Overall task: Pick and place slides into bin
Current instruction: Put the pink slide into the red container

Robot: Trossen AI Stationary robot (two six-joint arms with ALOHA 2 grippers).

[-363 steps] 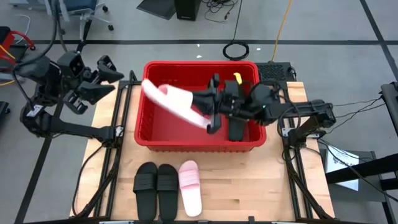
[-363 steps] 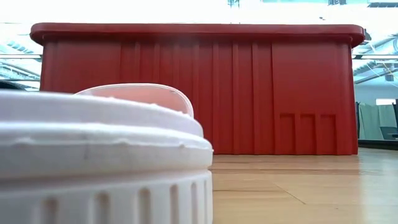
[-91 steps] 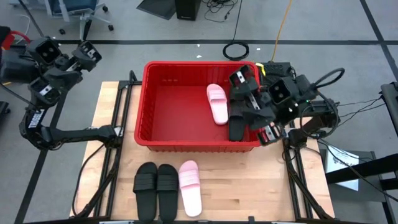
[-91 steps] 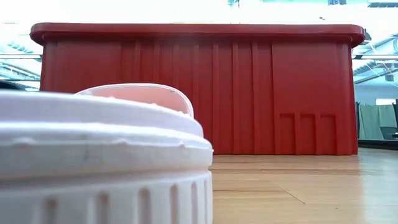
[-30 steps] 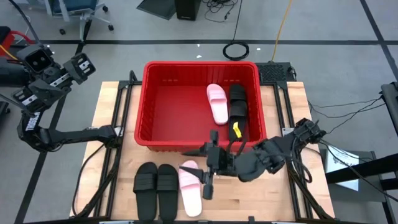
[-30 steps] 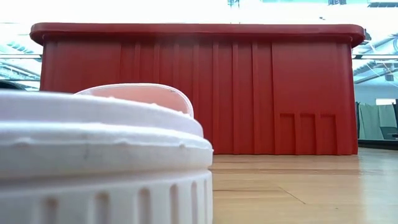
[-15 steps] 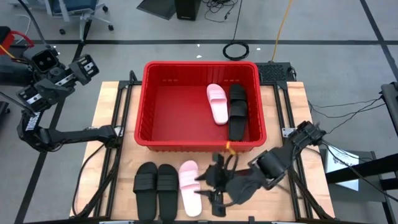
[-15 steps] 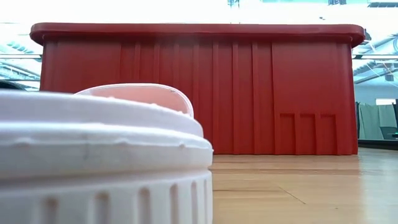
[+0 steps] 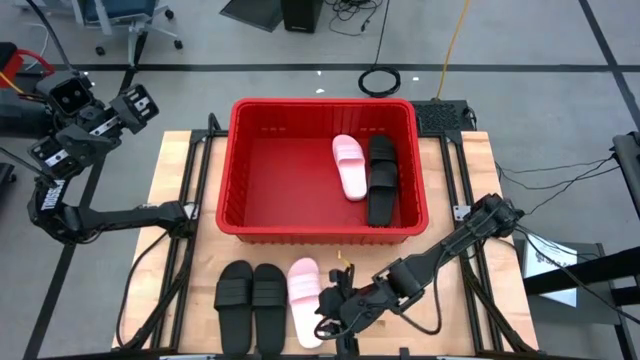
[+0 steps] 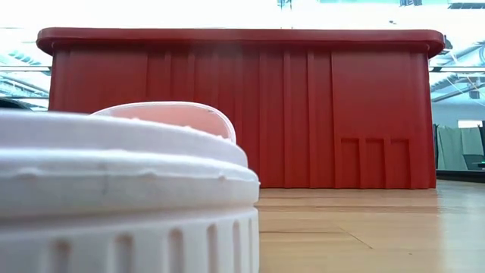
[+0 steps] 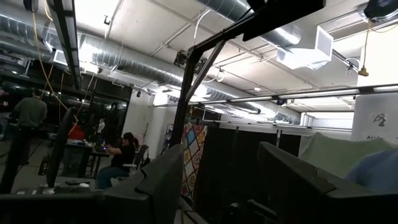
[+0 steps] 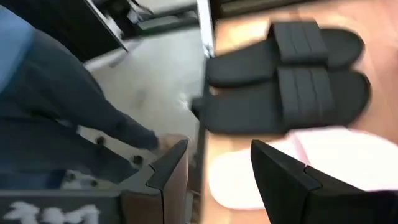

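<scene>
Three slides lie flat on the table near its front edge: two black slides [image 9: 235, 295] [image 9: 268, 295] and a pink slide [image 9: 305, 300], which fills the low view's foreground [image 10: 114, 189]. A pink slide [image 9: 348, 165] and a black slide [image 9: 381, 180] lie inside the red bin [image 9: 240, 215]. My right gripper [image 9: 328, 322] is open and well above the near end of the front pink slide [image 12: 236, 180]. One finger [image 12: 280, 180] is above the slide. The other [image 12: 168, 168] is beyond the table's edge. My left gripper [image 11: 217, 180] is open and raised off the table's far left.
The bin's near wall [image 10: 242, 106] stands tall behind the front slides. Bare wood [image 9: 440, 300] lies right of the pink slide. A person in dark and blue clothing [image 12: 56, 93] is just beyond the table's near edge, close to my right gripper.
My right gripper has travelled from high over the middle of the bin toward the table's near edge and down, ending well above the near end of the pink slide. It has opened. The pink slide it held now lies in the bin.
</scene>
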